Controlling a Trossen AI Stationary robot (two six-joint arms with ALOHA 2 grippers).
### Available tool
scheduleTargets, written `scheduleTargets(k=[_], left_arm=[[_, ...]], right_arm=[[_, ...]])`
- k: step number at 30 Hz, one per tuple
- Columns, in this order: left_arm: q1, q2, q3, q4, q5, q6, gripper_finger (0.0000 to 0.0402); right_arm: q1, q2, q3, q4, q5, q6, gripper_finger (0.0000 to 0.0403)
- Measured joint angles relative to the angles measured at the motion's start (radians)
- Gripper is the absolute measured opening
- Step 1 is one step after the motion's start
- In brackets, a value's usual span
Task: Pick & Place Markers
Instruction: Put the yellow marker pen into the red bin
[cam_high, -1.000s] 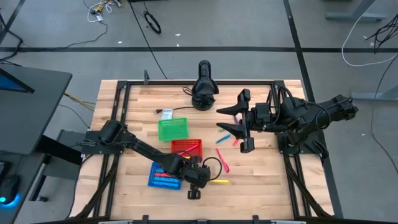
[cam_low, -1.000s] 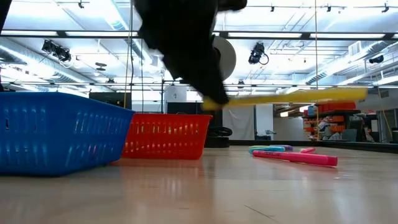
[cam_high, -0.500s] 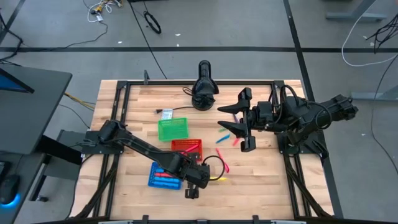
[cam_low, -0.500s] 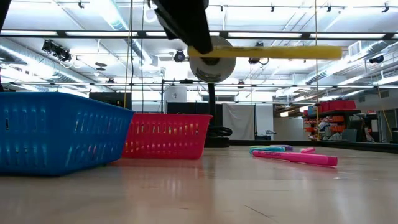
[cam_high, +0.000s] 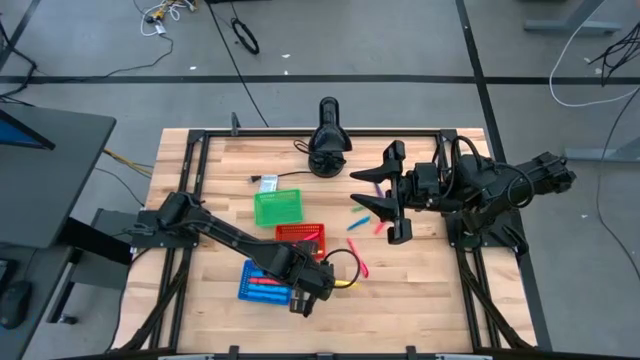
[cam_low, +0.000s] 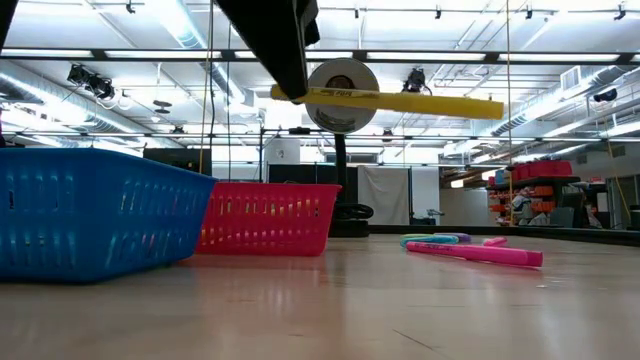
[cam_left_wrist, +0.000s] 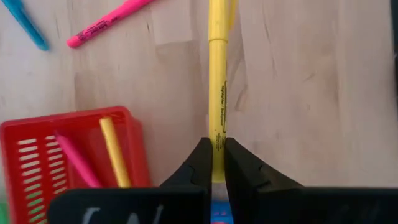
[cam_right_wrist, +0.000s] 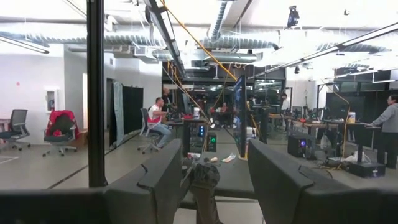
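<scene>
Left gripper (cam_left_wrist: 212, 152) was clamped on the yellow marker (cam_left_wrist: 217, 93), holding it by one end so the rest stuck out level ahead of the fingers. Over the last second it had carried the marker up off the wood and back toward the baskets: the red basket (cam_left_wrist: 37, 140), already holding a pink and a yellow marker, lay just beside the claw, the blue basket (cam_high: 262, 283) right under the wrist. I judged the pickup done and a drop imminent. Right gripper (cam_high: 390, 197) waited with its fingers spread, empty, above loose markers (cam_high: 358, 223) well away from the left one.
</scene>
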Motion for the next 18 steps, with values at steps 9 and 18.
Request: scheduleTargets(k=[9,18], left_arm=[[0.022,-0.019,-0.017,-0.001,0.015,0.151,0.0023],[0.085,-0.164,-0.224,0.160,0.084,0.203,0.0023]], right_arm=[[0.000,0.000,0.000,0.007,0.000,-0.007,0.0185],[-0.001,0.000,0.000,0.024,0.052,-0.036,0.0185]])
